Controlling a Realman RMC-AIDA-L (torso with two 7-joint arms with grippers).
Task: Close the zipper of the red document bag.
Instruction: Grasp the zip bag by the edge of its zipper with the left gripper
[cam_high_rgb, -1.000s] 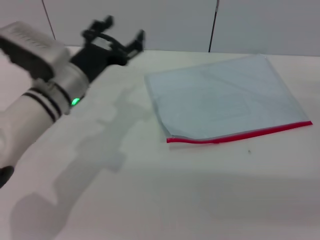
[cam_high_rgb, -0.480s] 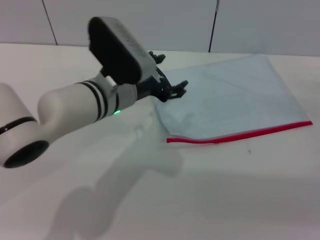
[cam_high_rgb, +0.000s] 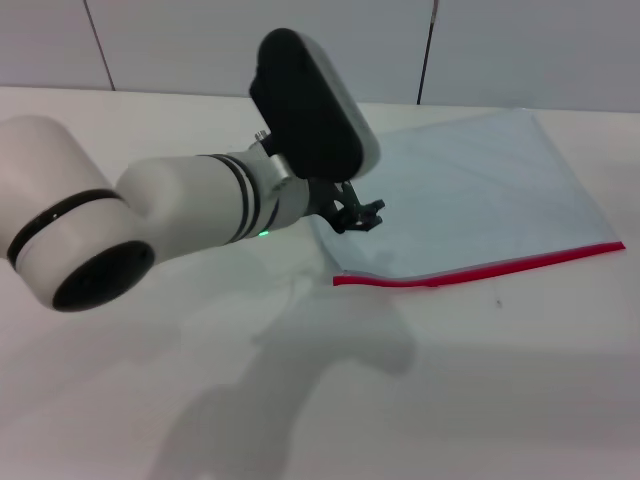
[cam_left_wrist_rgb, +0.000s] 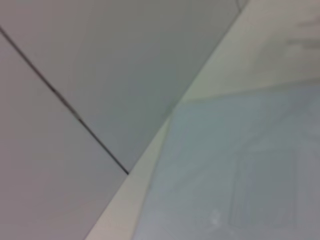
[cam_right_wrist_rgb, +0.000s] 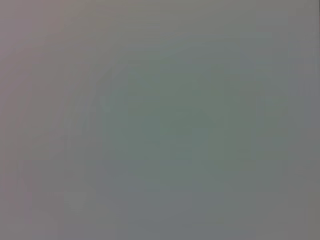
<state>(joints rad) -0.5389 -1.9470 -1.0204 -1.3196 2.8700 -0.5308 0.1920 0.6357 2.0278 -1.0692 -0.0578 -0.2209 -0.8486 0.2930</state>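
1. The red document bag (cam_high_rgb: 460, 205) lies flat on the white worktop (cam_high_rgb: 480, 380), toward the robot's right and the far side. Lying flat leaves its whole red edge exposed from above.

2. The zipper (cam_high_rgb: 480, 269) runs along the bag's near edge, from a near-left corner out to the far right end. The strip bows slightly near its left end, which suggests the mouth there is not pressed fully together. I cannot make out a slider anywhere along it.

3. The left hand (cam_high_rgb: 358, 213) hovers over the bag's left side, just behind the zipper's left end. That placement reads as a set-up to pin the bag's corner or to start at that end of the strip.

4. Whether the left hand's small dark fingers are apart or together I cannot tell. Nothing is seen held in them.

5. The left wrist view looks along the bag (cam_left_wrist_rgb: 240, 170) toward the wall, and the wrist sits well above the plastic. No fingers show in it.

6. The right hand is not in the head view, and its wrist view shows only a blank grey field, so that arm appears parked away from the work.

7. Closing has not yet begun, judging by the untouched strip.
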